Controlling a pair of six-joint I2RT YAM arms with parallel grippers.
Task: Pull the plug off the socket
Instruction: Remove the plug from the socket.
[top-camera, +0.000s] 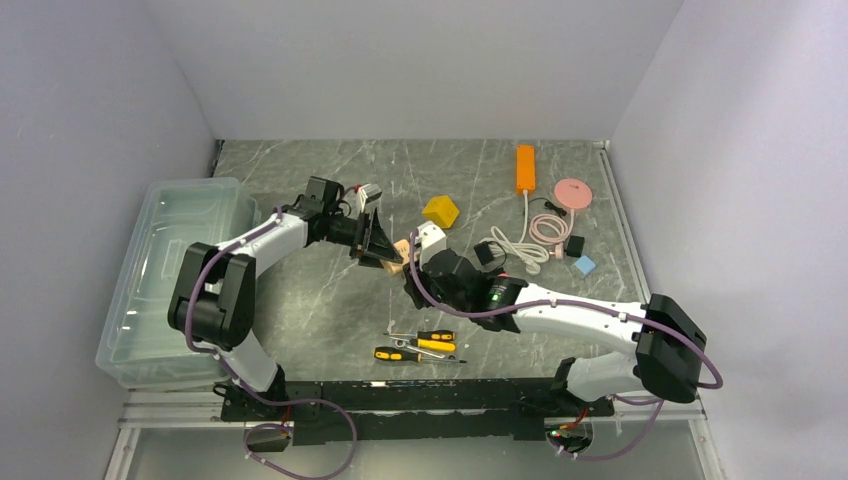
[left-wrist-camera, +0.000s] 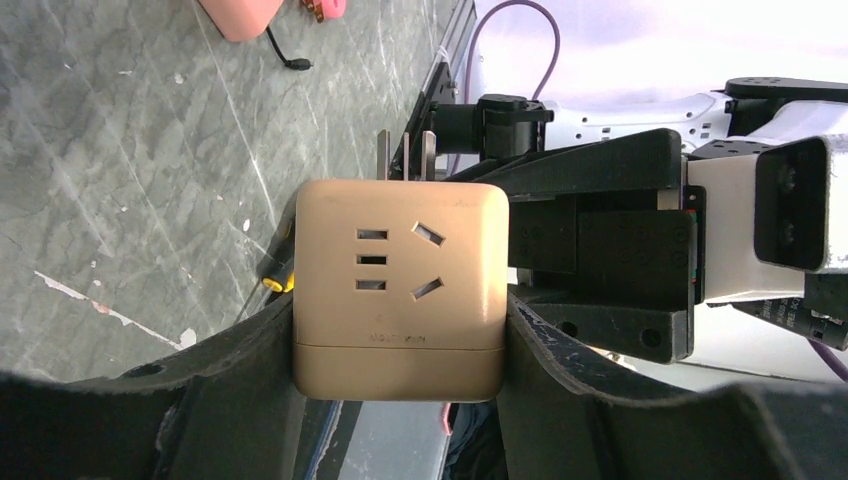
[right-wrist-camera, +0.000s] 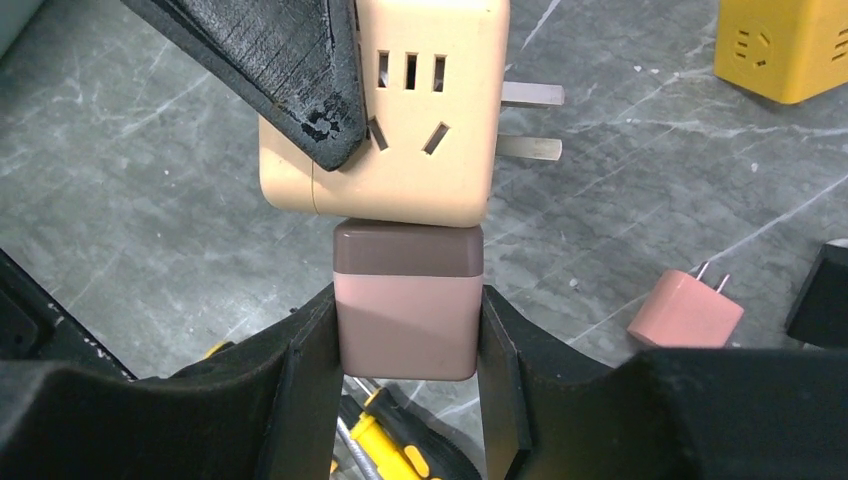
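1. Centrally, above the grey marbled table (top-camera: 300, 300), the two arms meet on one assembly: a beige socket cube (right-wrist-camera: 420, 150) with a pink plug (right-wrist-camera: 408, 310) seated in one of its faces.
2. Left gripper (left-wrist-camera: 400, 345): clamped on the socket cube, one finger flat against each side face. The cube's outlet face looks into the left wrist camera, and its own three metal prongs (left-wrist-camera: 405, 158) stick out free on the far side.
3. Right gripper (right-wrist-camera: 408, 345): closed on the pink plug. Its fingers (right-wrist-camera: 310, 370) bear on two opposite sides, below the darker band where the plug meets the cube.
4. Position of the task's thing: the plug butts against the cube with no gap and no pins showing between them, so it reads as fully inserted. Both appear to be held off the table, just beyond the screwdrivers (top-camera: 420, 345).
5. Step in hand: both grips are made; the separation itself is not yet done.
6. Next move, as judged: the right arm should draw the plug straight away from the cube along the line of its pins while the left arm holds the cube fixed. A sideways or twisting pull would likely bind the pins or let the smooth plug slip between the fingers.
7. Bystanders: a yellow cube (right-wrist-camera: 785, 45) and a loose pink plug (right-wrist-camera: 685, 310) lie on the table nearby, apart from the assembly.
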